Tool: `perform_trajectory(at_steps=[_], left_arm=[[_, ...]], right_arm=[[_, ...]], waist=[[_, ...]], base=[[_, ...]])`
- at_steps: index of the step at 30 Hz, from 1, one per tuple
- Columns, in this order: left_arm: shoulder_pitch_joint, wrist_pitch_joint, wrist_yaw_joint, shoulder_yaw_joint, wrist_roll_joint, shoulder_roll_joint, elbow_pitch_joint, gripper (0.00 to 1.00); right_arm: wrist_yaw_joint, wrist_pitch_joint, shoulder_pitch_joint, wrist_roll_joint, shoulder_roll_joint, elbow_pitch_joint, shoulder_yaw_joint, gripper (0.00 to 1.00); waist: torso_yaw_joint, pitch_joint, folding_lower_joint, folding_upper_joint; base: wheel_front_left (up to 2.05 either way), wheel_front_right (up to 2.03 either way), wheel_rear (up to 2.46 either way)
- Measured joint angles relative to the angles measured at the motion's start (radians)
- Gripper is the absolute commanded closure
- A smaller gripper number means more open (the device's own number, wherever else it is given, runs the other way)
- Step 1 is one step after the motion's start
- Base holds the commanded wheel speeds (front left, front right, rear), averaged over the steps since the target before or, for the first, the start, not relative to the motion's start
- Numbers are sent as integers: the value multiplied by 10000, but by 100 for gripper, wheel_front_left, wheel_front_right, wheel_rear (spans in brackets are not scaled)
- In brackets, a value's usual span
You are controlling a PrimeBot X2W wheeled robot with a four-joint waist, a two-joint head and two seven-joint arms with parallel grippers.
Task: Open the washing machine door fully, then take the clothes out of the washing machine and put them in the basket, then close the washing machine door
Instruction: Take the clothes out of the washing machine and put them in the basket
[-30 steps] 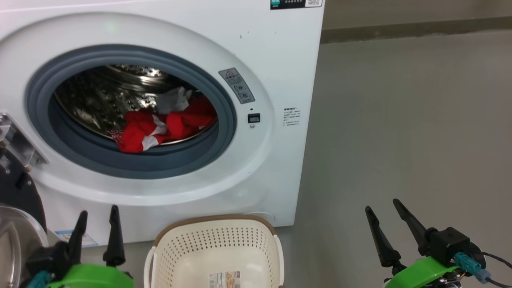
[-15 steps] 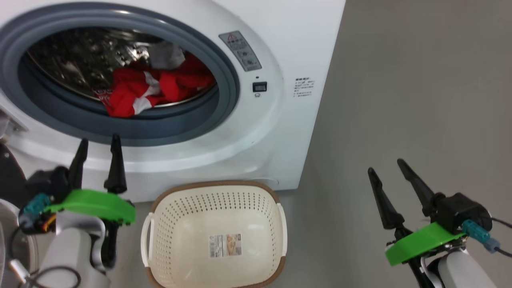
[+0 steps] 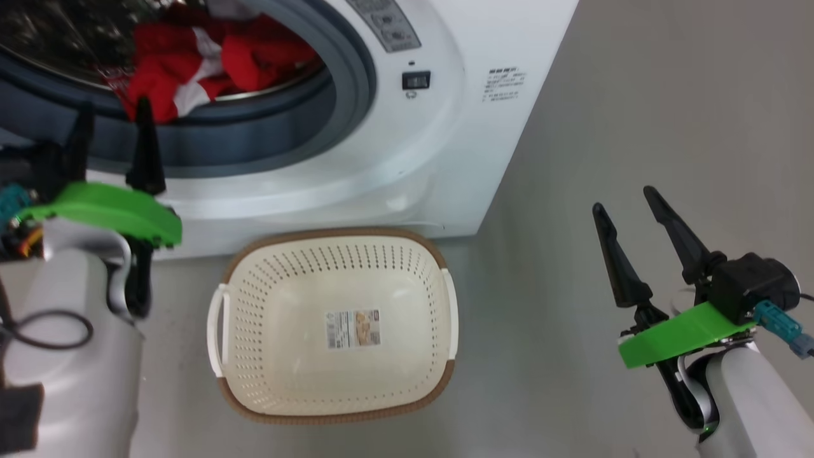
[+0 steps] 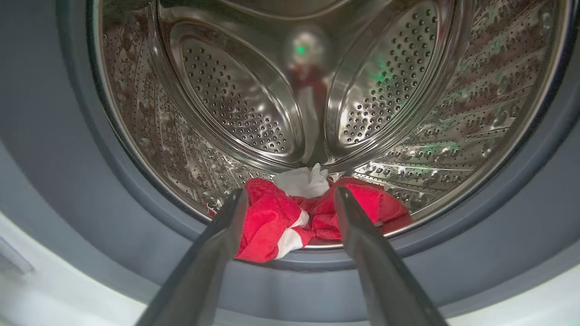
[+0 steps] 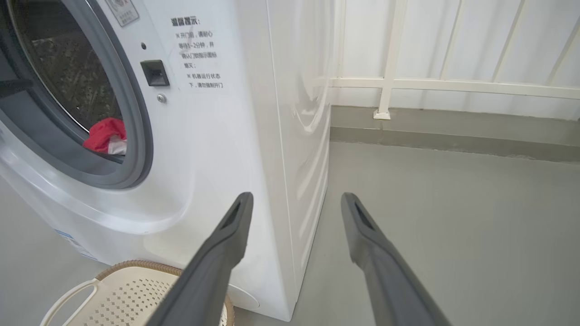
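Found left gripper [image 4: 291, 194] spread wide, holding nothing, at the mouth of the washing machine [image 3: 445, 159]. Noted right gripper [image 3: 623, 198] equally wide, nothing held, over the floor [image 3: 636, 95] beside the machine. Located basket [image 3: 337, 233] between the two, below the left gripper and to its right, just before the machine's front. Sighted clothes [image 4: 272, 222] just beyond the left fingertips, framed between them, heaped at the front lip of the drum [image 4: 235, 104] against the grey rubber ring [image 4: 68, 158].

Left hand [image 3: 114, 105], right hand [image 3: 622, 198]: fingers apart
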Motion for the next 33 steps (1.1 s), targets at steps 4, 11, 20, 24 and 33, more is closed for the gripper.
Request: perform_trajectory(at_steps=[4,11,20,24,33], left_arm=[[-761,-2,-82,92,46,54,441,0],[-2078,-33,-86,161,232,416,1626,0],[-3613,192,-263,-207,435,1135,3440,0],[-3934,635,-221,-520,773,1312,4186,0],[-4365,1308,529,-989,1241,1563,4861,0]], right_arm=[[0,2,-145,0,0,-44,-25,0],[0,0,-290,0,0,-132,2,0],[0,0,-523,4,-2,-253,15,0],[0,0,-598,8,6,-268,52,0],[0,0,-626,134,100,-291,107,0]], waist=[[-84,467,0,0],[-376,1140,0,0],[-899,1776,0,0],[-1117,1926,0,0],[-1356,2113,0,0]], base=[[0,0,0],[0,0,0],[0,0,0],[0,0,0],[0,0,0]])
